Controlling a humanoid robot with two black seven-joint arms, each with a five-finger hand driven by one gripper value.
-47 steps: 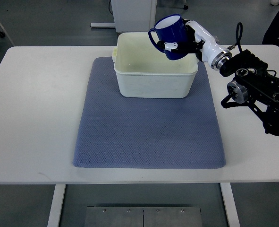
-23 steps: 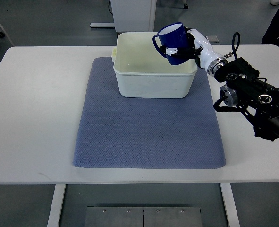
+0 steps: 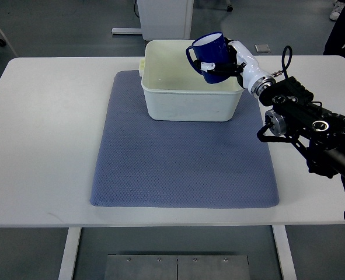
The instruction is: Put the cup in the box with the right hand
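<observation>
No legible text, labels, brands or numbers anywhere: cup (image 3: 209, 48), box (image 3: 191, 81), mat (image 3: 178, 157), surface (image 3: 44, 128) all unmarked.

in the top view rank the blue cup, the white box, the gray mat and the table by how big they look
1. table
2. gray mat
3. white box
4. blue cup, held over the box by the right hand, so slightly nearer the camera, yet clearly smallest.

This is looking like a robotics lab or test room. A plain white counter (image 3: 44, 146) on metal legs is standing on a bare grey floor (image 3: 61, 23), a blue-grey mat (image 3: 178, 169) is lying squarely on it as a marked work area, and white equipment (image 3: 163, 14) is standing behind.
</observation>
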